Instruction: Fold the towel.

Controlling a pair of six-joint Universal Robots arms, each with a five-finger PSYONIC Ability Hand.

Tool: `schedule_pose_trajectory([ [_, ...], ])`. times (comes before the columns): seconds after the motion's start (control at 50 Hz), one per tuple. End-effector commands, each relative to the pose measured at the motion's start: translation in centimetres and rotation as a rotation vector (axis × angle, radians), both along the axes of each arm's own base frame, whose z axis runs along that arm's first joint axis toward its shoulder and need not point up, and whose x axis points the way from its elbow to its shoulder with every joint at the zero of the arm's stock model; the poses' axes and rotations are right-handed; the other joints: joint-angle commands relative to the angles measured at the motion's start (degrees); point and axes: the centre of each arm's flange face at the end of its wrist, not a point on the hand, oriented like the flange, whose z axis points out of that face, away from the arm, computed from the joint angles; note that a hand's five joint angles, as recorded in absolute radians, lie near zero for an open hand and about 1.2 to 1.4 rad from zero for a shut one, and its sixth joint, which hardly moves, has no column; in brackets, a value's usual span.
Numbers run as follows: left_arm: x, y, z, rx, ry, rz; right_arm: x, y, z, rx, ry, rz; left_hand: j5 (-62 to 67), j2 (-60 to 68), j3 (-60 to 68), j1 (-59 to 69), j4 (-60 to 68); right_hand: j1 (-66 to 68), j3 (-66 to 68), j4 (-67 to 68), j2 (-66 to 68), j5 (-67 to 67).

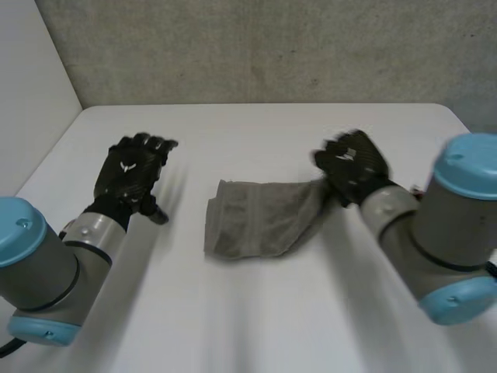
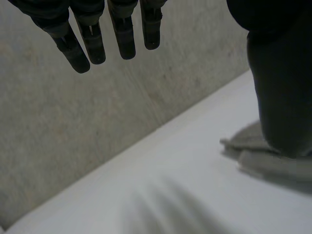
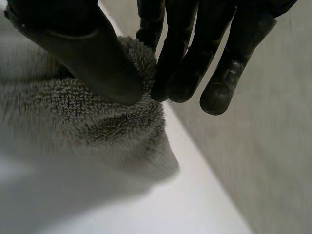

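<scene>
A grey towel [image 1: 256,221] lies folded in the middle of the white table [image 1: 256,318]. Its right end is drawn up off the table toward my right hand [image 1: 353,165]. In the right wrist view the thumb [image 3: 97,63] and fingers [image 3: 190,63] pinch the towel's edge [image 3: 102,117] between them. My left hand [image 1: 132,171] hovers left of the towel, apart from it, holding nothing. In the left wrist view its fingers [image 2: 92,41] are straight and spread, with the thumb [image 2: 282,87] in front of the towel's near end [image 2: 273,163].
A grey concrete wall [image 1: 272,47] stands behind the table's far edge. A white wall [image 1: 23,93] runs along the left side. Bare tabletop lies in front of the towel and around the left hand.
</scene>
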Motion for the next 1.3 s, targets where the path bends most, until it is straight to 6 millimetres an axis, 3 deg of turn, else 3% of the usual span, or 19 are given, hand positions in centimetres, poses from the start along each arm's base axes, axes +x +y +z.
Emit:
schedule_pose_trajectory([
  [0.02,-0.9,-0.3,3.8,-0.111,0.054,-0.007,9.1,5.9,-1.6,0.020,0.024,0.286,-11.9,-3.6,-3.1,-3.9,-3.7,8.2,3.9,3.7,5.5,4.8],
  [0.08,-1.0,-0.5,4.3,-0.123,0.065,0.000,11.6,8.5,-3.2,0.067,0.061,0.370,-11.9,-3.6,-3.1,-3.9,-3.7,8.2,3.9,3.7,5.5,4.8],
  [0.2,-1.2,-1.3,5.3,-0.128,0.131,0.042,12.2,9.0,-5.6,0.138,0.118,0.375,-11.9,-3.6,-3.1,-3.9,-3.7,0.0,-4.3,-4.5,-2.7,-3.4],
  [0.24,-1.3,-1.5,4.9,-0.106,0.153,0.048,11.7,9.0,-6.2,0.159,0.131,0.357,-11.7,-3.4,-2.9,-3.7,-3.5,-53.6,-57.9,-58.1,-56.3,-57.0],
  [0.3,-1.5,-1.6,4.3,-0.088,0.154,0.044,10.5,7.9,-5.1,0.158,0.114,0.293,-11.7,-3.4,-2.9,-3.7,-3.5,-61.8,-66.1,-66.3,-64.5,-65.2],
  [0.4,-3.0,-1.2,2.4,-0.037,0.148,0.004,7.1,5.0,-2.5,0.183,0.029,0.162,-11.6,-3.3,-2.8,-3.5,-3.3,-61.8,-66.1,-66.3,-64.5,-65.2],
  [0.48,-4.1,-0.3,1.2,-0.007,0.136,-0.031,5.6,4.1,-2.4,0.228,-0.029,0.105,-11.6,-3.3,-2.8,-3.5,-3.3,-61.8,-66.1,-66.3,-64.5,-65.2],
  [0.64,-6.4,2.5,-3.6,0.142,0.052,-0.110,3.5,2.1,-4.6,0.329,-0.081,0.020,-11.1,-2.8,-2.2,-3.0,-2.8,-61.8,-66.1,-66.3,-64.5,-65.2],
  [0.72,-6.3,3.6,-6.2,0.254,-0.018,-0.116,3.6,1.7,-7.8,0.399,-0.040,0.020,-11.1,-2.8,-2.2,-3.0,-2.8,-61.8,-66.1,-66.3,-64.5,-65.2],
  [0.84,-6.3,3.6,-6.5,0.283,-0.055,-0.113,3.5,1.0,-8.2,0.404,-0.040,0.004,-11.2,-2.9,-2.4,-3.2,-3.0,-61.8,-66.1,-66.3,-64.5,-65.2],
  [0.9,-6.5,3.1,-5.1,0.253,-0.044,-0.112,3.4,0.8,-7.7,0.396,-0.050,-0.003,-11.2,-2.9,-2.4,-3.2,-3.0,-61.8,-66.1,-66.3,-64.5,-65.2],
  [0.94,-6.8,2.7,-2.1,0.181,-0.004,-0.117,3.1,0.8,-4.7,0.349,-0.107,-0.002,-11.4,-3.1,-2.6,-3.4,-3.2,-61.8,-66.1,-66.3,-64.5,-65.2],
  [0.96,-6.8,2.7,-2.1,0.180,-0.003,-0.117,3.1,0.8,-4.7,0.349,-0.108,-0.002,-11.4,-3.1,-2.6,-3.4,-3.2,-61.8,-66.1,-66.3,-64.5,-65.2],
  [1.0,-6.9,2.4,1.4,0.097,0.044,-0.120,2.6,1.2,-0.8,0.291,-0.194,-0.001,-11.6,-3.3,-2.8,-3.5,-3.3,-61.8,-66.1,-66.3,-64.5,-65.2],
  [1.06,-7.0,2.2,3.2,0.056,0.067,-0.122,1.5,1.5,2.0,0.255,-0.273,-0.018,-11.7,-3.4,-2.9,-3.7,-3.5,-61.8,-66.1,-66.3,-64.5,-65.2],
  [1.1,-6.9,2.3,7.4,-0.030,0.124,-0.125,0.7,1.3,3.6,0.223,-0.318,-0.038,-12.2,-3.9,-3.4,-4.2,-4.0,-61.8,-66.1,-66.3,-64.5,-65.2],
  [1.12,-6.9,2.3,7.4,-0.031,0.125,-0.125,0.6,1.3,3.7,0.222,-0.319,-0.038,-12.2,-3.9,-3.4,-4.2,-4.0,-61.8,-66.1,-66.3,-64.5,-65.2],
  [1.16,-6.1,2.8,10.9,-0.079,0.154,-0.118,-1.3,0.6,6.6,0.154,-0.402,-0.089,-12.6,-4.3,-3.8,-4.5,-4.4,-61.8,-66.1,-66.3,-64.5,-65.2],
  [1.3,-5.0,3.8,13.7,-0.031,0.217,-0.110,-3.6,-0.2,10.5,0.068,-0.518,-0.161,-12.2,-3.9,-3.4,-4.2,-4.0,-61.8,-66.1,-66.3,-64.5,-65.2],
])
